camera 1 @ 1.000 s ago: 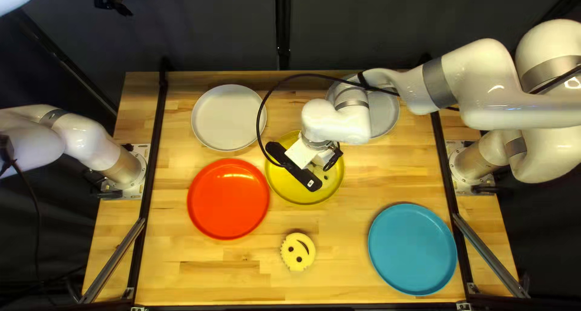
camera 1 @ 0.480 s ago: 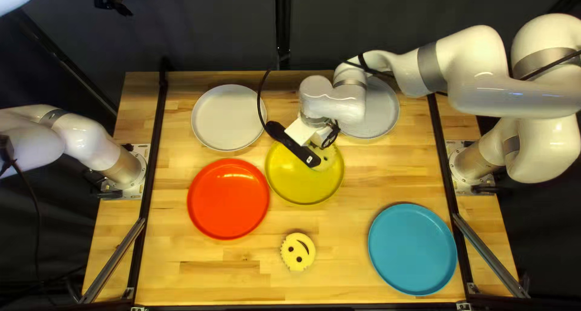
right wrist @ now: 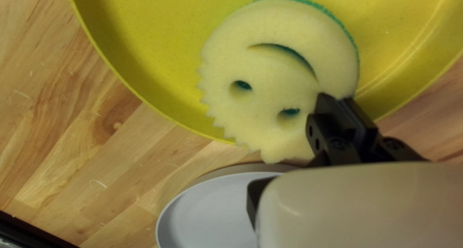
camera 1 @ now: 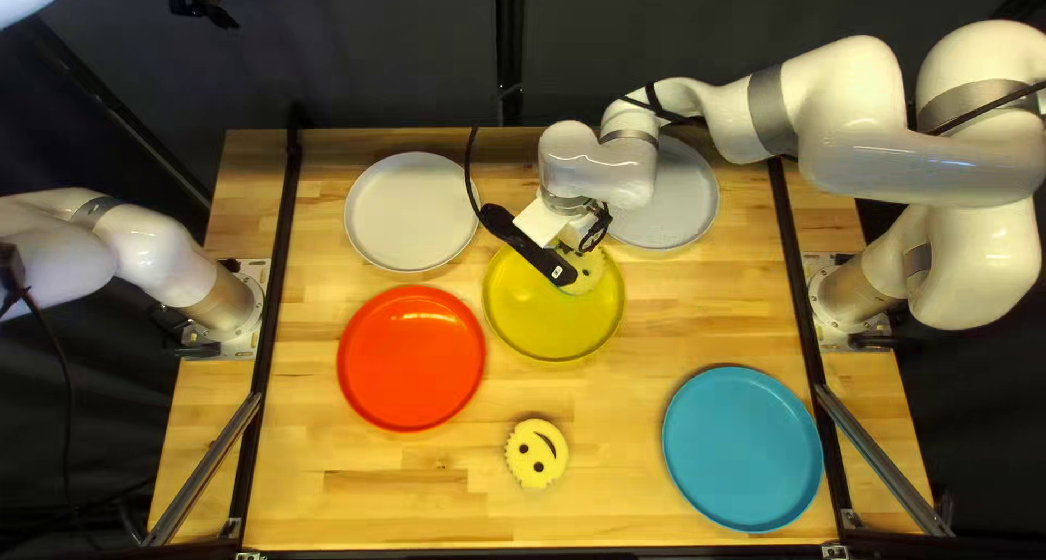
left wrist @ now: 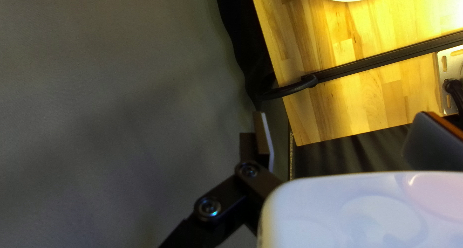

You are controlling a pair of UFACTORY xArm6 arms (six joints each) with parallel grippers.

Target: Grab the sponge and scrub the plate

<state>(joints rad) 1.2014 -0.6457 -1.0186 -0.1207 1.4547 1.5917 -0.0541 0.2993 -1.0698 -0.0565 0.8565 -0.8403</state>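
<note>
Held by my right gripper (camera 1: pixel 580 248) over the far part of the yellow plate (camera 1: pixel 550 326) is a round smiley sponge (camera 1: pixel 590 277). In the right wrist view both fingers of my right gripper (right wrist: pixel 334 99) pinch the edge of the sponge (right wrist: pixel 270 74), pale face showing and green layer behind; it overlaps the rim of the yellow plate (right wrist: pixel 144 45). Whether its underside touches the plate is hidden. My left gripper (camera 1: pixel 207 7) is raised beyond the table's far left corner; in the left wrist view my left gripper (left wrist: pixel 343 139) stands open, nothing between its fingers.
A second smiley sponge (camera 1: pixel 536 453) lies nearer the table's front edge. Around the yellow plate are a red plate (camera 1: pixel 411 358), a white plate (camera 1: pixel 409 211), a grey plate (camera 1: pixel 681 195) partly under my right arm, and a blue plate (camera 1: pixel 742 448).
My right arm has carried the sponge from the middle of the yellow plate toward its far rim. The plate has shifted slightly rightward and toward the far edge. My left arm is unmoved.
</note>
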